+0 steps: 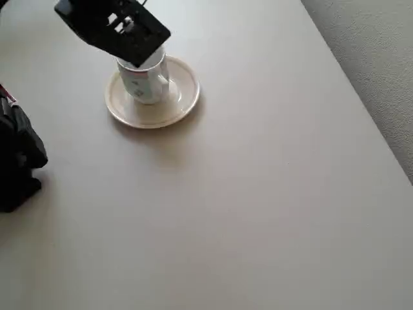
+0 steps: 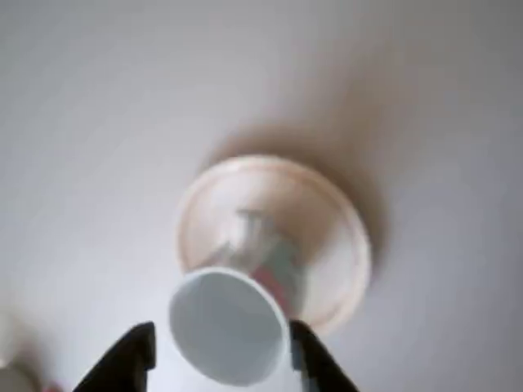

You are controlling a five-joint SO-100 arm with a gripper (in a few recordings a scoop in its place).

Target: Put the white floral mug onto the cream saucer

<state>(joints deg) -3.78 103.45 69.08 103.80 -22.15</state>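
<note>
A: Spreading wide across the overhead view, the table [image 1: 245, 206] takes most of the picture, bare and pale to the right of the crockery and below it, with its right edge running diagonally down against a grey textured floor [image 1: 374, 58].

B: So the open room lies right of the crockery and toward the bottom. What about the left?

A: Tighter there. A second black gripper [image 1: 18, 158] sits at the left edge, apart from the cream saucer [image 1: 181, 103], which lies near the top of the table, left of centre.

B: And the white floral mug?

A: The white floral mug [image 1: 147, 81] stands inside the saucer, over its middle, handle toward the right in the overhead view. In the wrist view the cream saucer [image 2: 335, 220] shows behind the white floral mug [image 2: 229, 327], rim hidden at the lower left.

B: It's blurred, that one.

A: It is, though the mug's mouth reads plainly, and the two dark fingers [image 2: 127, 359] flank it.

B: The jaws, then?

A: The gripper [image 2: 222, 353] straddles the mug's rim, one finger on each side. From above, the gripper [image 1: 132, 55] covers the mug's upper edge. Whether the jaws are pinching the mug or standing just off it, neither view settles.
</note>
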